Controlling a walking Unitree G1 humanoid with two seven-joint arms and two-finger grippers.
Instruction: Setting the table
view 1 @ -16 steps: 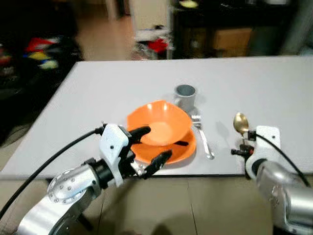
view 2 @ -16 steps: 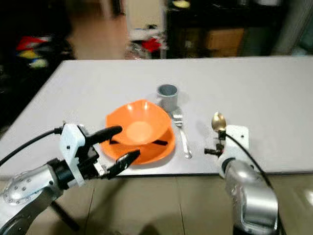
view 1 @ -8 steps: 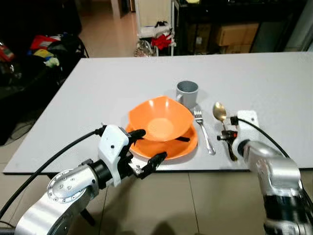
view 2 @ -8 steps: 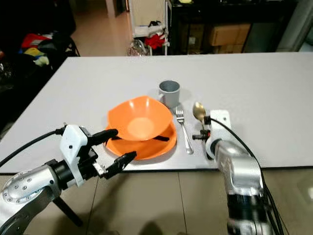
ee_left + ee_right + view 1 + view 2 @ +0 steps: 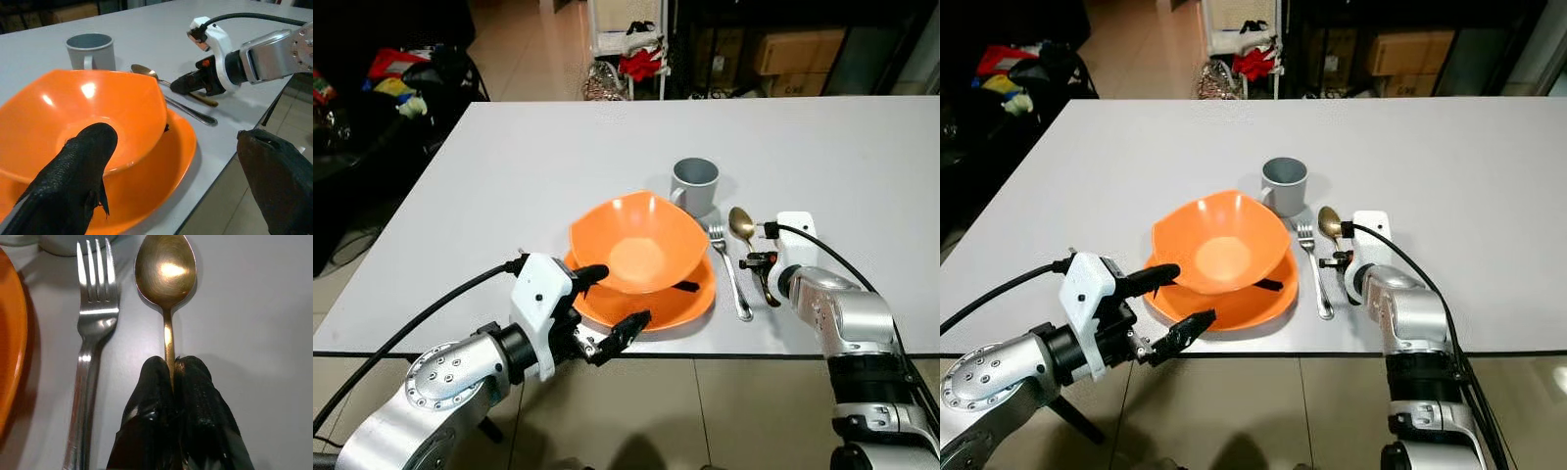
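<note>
The right pincer (image 5: 172,382) is clamped on the handle of the spoon (image 5: 165,271), whose bowl lies on the table (image 5: 509,166) just beside the fork (image 5: 93,328), right of the orange bowl (image 5: 636,243) that sits on the plate (image 5: 690,299); the cup (image 5: 694,182) stands behind them. Because the grip is narrow and on a thin handle, the spoon may pivot or stick to a finger on release and end up skewed, or it may knock the fork if moved sideways. The left pincer (image 5: 607,299), fingers apart, hovers at the table's near edge with one finger (image 5: 83,161) over the bowl's rim; a forward move could tip the bowl or shove the plate.
</note>
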